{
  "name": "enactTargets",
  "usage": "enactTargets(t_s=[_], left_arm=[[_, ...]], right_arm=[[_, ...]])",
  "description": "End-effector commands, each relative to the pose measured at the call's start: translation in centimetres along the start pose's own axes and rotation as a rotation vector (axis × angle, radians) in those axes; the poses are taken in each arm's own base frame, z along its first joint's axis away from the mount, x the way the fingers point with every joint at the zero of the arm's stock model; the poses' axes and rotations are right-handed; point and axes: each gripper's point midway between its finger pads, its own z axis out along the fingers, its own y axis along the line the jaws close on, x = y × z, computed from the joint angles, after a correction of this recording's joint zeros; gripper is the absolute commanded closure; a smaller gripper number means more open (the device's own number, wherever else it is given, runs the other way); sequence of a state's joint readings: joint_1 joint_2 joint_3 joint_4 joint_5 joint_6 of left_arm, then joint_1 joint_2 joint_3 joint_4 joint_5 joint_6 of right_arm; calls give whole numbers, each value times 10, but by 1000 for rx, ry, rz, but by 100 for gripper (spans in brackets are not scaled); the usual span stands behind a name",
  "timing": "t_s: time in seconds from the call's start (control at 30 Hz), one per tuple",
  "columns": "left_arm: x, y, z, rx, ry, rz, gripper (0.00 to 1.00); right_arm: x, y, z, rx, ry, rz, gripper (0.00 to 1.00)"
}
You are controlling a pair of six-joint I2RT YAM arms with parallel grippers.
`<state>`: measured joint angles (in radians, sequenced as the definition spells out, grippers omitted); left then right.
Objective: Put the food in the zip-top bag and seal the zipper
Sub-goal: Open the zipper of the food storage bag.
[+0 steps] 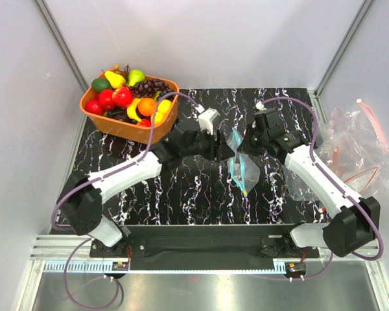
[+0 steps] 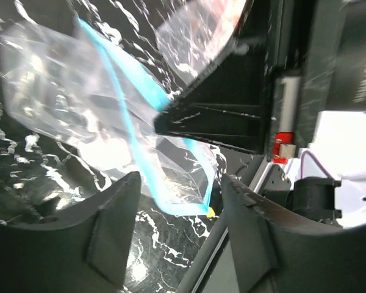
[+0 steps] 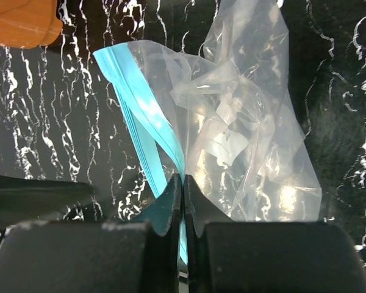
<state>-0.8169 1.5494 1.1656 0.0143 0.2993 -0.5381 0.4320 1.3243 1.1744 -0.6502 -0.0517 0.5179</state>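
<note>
Zero fruit in the zip-top bag (image 1: pixel 241 162) as far as I can see: it's crumpled, clear and looks empty, held up over the table (image 1: pixel 181 207) centre btw my two grippers. My right gripper (image 3: pixel 183 198) is clamped tight on the zipper (image 3: pixel 143 116), fingers pressed together w/ the light blue strip pinched in them. My left gripper (image 2: pixel 180 195) has its fingers spread wide w/ nothing in them. The bag's blue edge hangs just ahead of the gap; can't tell if it touches.

All the food sits in the orange basket (image 1: pixel 126 129) at far left: red fruit (image 1: pixel 122 96), 2nd red fruit (image 1: pixel 106 99), orange (image 1: pixel 146 106), yellow fruit (image 1: pixel 163 105), mixed w/ grapes (image 1: pixel 152 86) etc.

So progress = early. I'd judge the step in hand is getting the bag mouth open. Left to do: open it, load 4 fruits, press the zipper shut end to end. Spare red-strip bags (image 1: pixel 356 142) lie at the right, not needed.
</note>
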Motion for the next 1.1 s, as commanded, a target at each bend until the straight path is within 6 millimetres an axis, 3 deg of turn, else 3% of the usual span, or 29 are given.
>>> enactTargets(t_s=[0.0,0.1,0.43,0.63,0.77,0.87,0.97,1.03,1.07], left_arm=[[-29,5,-27,-41,-100,18,37],[-25,14,-29,-56,-91,-1,36],[-3,17,-5,0,-22,-38,38],[5,6,10,39,8,-35,41],[0,2,19,47,6,-33,45],[5,8,28,29,26,-41,55],[5,10,32,28,23,-43,83],[3,10,33,27,20,-35,100],[1,10,33,22,16,-29,100]], right_arm=[[-18,7,-18,-16,-72,-42,98],[-18,9,-20,-32,-84,-42,98],[-21,15,-24,-58,-96,-42,98],[-21,15,-22,-59,-94,-44,99],[-20,17,-21,-69,-91,-47,99],[-20,16,-23,-69,-97,-52,99],[-18,14,-23,-69,-99,-64,95],[-17,12,-24,-67,-100,-74,75],[-14,9,-23,-59,-94,-76,65]])
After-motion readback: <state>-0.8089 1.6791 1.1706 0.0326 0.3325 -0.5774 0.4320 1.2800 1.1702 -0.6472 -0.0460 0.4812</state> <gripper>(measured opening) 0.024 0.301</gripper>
